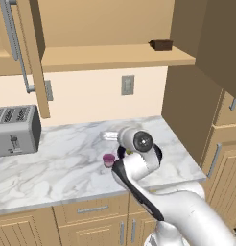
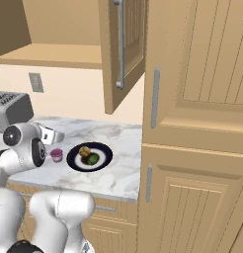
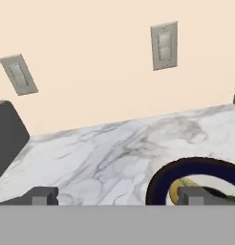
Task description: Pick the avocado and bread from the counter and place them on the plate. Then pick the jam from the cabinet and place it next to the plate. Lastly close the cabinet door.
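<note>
**Jam on bench beside plate, gripper spread, cabinet doors open**

Gripper [image 3: 117, 196] jaws spread wide, nothing between them; in the hand view the two tips sit far apart at the bottom, one over bare marble, the other over the plate's inner part.

Jam [image 2: 56, 155] stands upright on the bench [image 2: 121, 163], just beside the plate [image 2: 104, 157] on the toaster side, apart from it. In the left base view the jam [image 1: 108, 160] sits right against the arm's wrist; can't tell if they touch.

Avocado [image 2: 93, 159] and bread [image 2: 84, 151] both on the plate, touching or nearly so, bread toward the wall side.

Cabinet [image 1: 115, 56]: doors open on both sides, shelf exposed. Dark brown box [image 1: 161, 45] on the shelf near its right end. Silver bar handle [image 1: 14, 45] on the left door.

Toaster [image 1: 15, 129] at the bench's left end, well apart from the plate. Two wall outlets on the backsplash, one at [image 3: 164, 46].
</note>
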